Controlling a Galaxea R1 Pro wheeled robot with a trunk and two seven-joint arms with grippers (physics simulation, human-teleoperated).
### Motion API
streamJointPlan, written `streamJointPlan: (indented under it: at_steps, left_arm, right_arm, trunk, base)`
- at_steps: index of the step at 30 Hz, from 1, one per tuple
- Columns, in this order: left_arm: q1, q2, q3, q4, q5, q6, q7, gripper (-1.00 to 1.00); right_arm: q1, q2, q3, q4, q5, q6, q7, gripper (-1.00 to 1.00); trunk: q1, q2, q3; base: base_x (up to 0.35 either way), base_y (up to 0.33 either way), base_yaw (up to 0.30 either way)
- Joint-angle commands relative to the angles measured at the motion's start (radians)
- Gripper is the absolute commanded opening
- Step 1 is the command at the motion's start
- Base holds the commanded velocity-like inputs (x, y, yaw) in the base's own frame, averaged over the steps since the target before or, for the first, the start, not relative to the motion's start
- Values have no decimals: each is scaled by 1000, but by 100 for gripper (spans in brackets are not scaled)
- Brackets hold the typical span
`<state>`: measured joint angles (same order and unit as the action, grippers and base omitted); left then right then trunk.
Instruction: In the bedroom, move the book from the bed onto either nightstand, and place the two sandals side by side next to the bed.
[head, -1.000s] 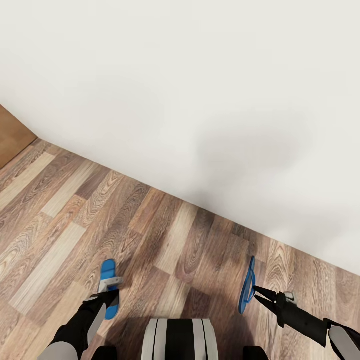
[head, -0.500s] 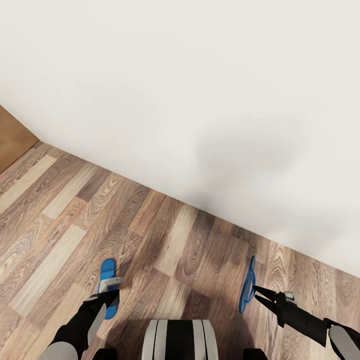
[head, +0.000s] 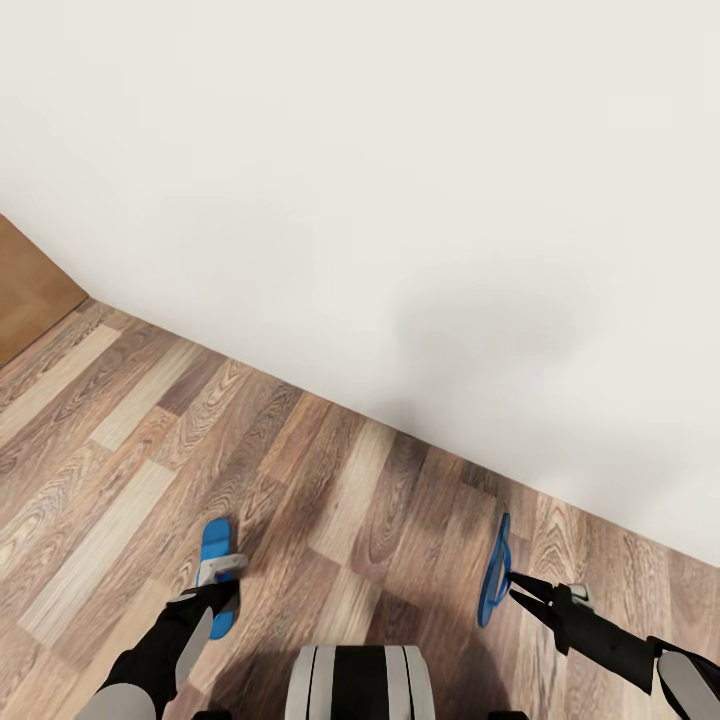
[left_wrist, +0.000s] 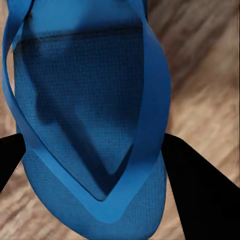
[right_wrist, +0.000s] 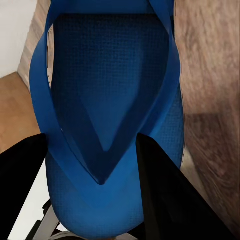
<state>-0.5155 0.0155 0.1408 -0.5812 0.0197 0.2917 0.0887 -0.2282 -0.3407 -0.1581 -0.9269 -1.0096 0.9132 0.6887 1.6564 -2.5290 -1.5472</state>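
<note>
Each arm carries one blue sandal over the wood floor (head: 120, 450), facing a white wall (head: 400, 200). The left gripper (head: 215, 598) is closed on the left sandal (head: 215, 560), which sits roughly flat, sole down, near the robot's left side. In the left wrist view the dark fingers (left_wrist: 200, 195) press the sandal (left_wrist: 90, 125) from both edges. The right gripper (head: 515, 588) pinches the right sandal (head: 494, 572), which hangs on edge, its thin side turned up; the right wrist view shows that sandal (right_wrist: 110, 110) clamped between the fingers (right_wrist: 165, 195). The two sandals are well apart, one at each side of the base (head: 360, 682).

The step in hand looks like the carry: both sandals are lifted and the robot is under way. No bed, book or nightstand is visible here. Next, the base must likely turn away from the wall towards the bed, then both sandals go down side by side beside it.
</note>
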Motion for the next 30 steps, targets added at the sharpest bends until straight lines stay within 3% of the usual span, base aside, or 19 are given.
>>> streamJointPlan:
  at_steps: [1,20,22,24,28,30]
  left_arm:
    - [0,0,0,-2,2,6,3,-100]
    - [0,4,2,-3,18,5,-18,-100]
    - [0,7,2,-3,44,6,-72,-100]
    - [0,26,2,-3,62,7,-163,-100]
    - [0,57,2,-3,72,9,-432,-100]
    - [0,73,2,-3,73,9,-533,-100]
  right_arm:
    - [0,0,-1,0,3,4,3,-100]
    - [0,0,-5,2,4,4,3,-100]
    - [0,0,-6,3,5,4,2,-100]
    - [0,0,-5,3,5,4,2,-100]
    - [0,0,-5,3,5,4,3,-100]
    - [0,0,-5,4,5,4,3,-100]
  trunk:
    - [-1,0,3]
    - [-9,4,77]
    - [-10,5,85]
    - [-11,5,92]
    - [-13,6,108]
    - [-14,7,116]
  base:
    - [0,0,0]
    - [0,0,0]
    - [0,0,0]
    - [0,0,0]
    - [0,0,0]
    - [0,0,0]
